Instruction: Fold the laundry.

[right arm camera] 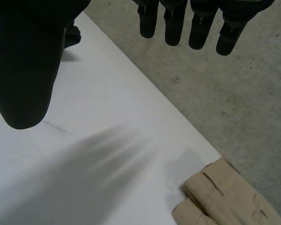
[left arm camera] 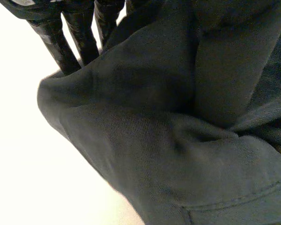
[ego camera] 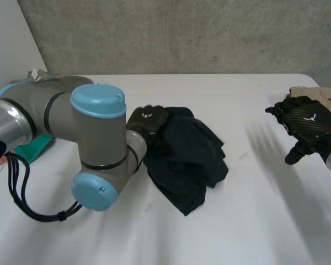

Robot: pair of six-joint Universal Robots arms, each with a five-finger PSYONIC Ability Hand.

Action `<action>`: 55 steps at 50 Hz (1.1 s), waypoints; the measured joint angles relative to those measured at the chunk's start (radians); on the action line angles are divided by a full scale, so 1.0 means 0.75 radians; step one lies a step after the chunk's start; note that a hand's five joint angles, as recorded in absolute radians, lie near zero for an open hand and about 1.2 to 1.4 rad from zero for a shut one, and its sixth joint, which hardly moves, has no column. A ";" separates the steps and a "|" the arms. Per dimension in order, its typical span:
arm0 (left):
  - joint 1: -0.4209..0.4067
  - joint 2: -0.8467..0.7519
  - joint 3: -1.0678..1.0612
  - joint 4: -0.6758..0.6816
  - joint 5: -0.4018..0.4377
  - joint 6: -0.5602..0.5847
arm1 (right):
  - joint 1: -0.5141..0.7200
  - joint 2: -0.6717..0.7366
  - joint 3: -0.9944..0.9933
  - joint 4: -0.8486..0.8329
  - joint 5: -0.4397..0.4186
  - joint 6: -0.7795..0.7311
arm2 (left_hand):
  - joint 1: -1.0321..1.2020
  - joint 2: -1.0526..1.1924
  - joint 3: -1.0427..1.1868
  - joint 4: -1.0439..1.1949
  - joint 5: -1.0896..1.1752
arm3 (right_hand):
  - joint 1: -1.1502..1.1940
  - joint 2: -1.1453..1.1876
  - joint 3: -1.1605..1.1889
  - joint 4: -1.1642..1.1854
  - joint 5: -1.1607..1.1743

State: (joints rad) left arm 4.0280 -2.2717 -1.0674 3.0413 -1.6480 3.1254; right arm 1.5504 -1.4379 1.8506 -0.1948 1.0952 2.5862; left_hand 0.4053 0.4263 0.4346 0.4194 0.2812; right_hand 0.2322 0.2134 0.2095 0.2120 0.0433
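Your left arm [ego camera: 94, 143] bends low over the table [ego camera: 254, 221], left hand [ego camera: 146, 118] pushed into the edge of the crumpled dark garment [ego camera: 190, 154]; whether it grips, you cannot tell. Right hand [ego camera: 306, 124] hovers well apart, fingers [right arm camera: 173, 26] released, folded tan cloth [right arm camera: 225, 197] near them.

Several pieces of laundry are seen on one white desk [ego camera: 254, 221], among them one dark crumpled garment [ego camera: 190, 157] at centre frame, one folded tan garment [ego camera: 320, 91] at the right edge, and one teal cloth [ego camera: 36, 148] at the left edge. Two black hands are counted: left hand [ego camera: 147, 120] and right hand [ego camera: 304, 122].
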 measured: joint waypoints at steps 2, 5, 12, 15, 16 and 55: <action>0.003 0.028 -0.021 -0.038 -0.015 -0.012 | 0.001 0.001 -0.006 0.025 0.000 0.007 | -0.068 -0.075 -0.071 -0.078 -0.063 | 0.000 0.000 0.000 0.000 0.000; 0.024 0.124 -0.080 -0.069 -0.032 -0.020 | 0.005 0.001 -0.024 0.092 -0.001 0.019 | -0.138 -0.159 -0.153 -0.159 -0.159 | 0.000 0.000 0.000 0.000 0.000; 0.106 0.442 -0.311 0.007 -0.038 -0.013 | 0.026 -0.021 -0.063 0.192 -0.002 0.076 | -0.179 -0.223 -0.223 -0.215 -0.272 | 0.000 0.000 0.000 0.000 0.000; 0.133 0.546 -0.424 0.070 -0.039 -0.004 | 0.050 -0.044 -0.072 0.199 -0.002 0.095 | -0.179 -0.224 -0.223 -0.215 -0.272 | 0.000 0.000 0.000 0.000 0.000; 0.141 0.577 -0.468 0.095 -0.039 -0.001 | 0.061 -0.052 -0.075 0.199 -0.001 0.099 | -0.179 -0.224 -0.223 -0.215 -0.272 | 0.000 0.000 0.000 0.000 0.000; 0.212 0.369 -0.787 0.338 0.034 -0.063 | 0.718 0.173 -0.292 -0.011 0.189 0.092 | -0.173 -0.207 -0.220 -0.201 -0.239 | 0.000 0.000 0.000 0.000 0.000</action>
State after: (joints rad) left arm 4.1873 -1.9950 -1.6573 3.2946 -1.6223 3.0778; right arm 2.0887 -1.3085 1.6314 -0.2033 1.2372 2.6549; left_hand 0.2756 0.2708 0.2696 0.2689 0.1015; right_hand 0.2322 0.2134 0.2095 0.2120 0.0434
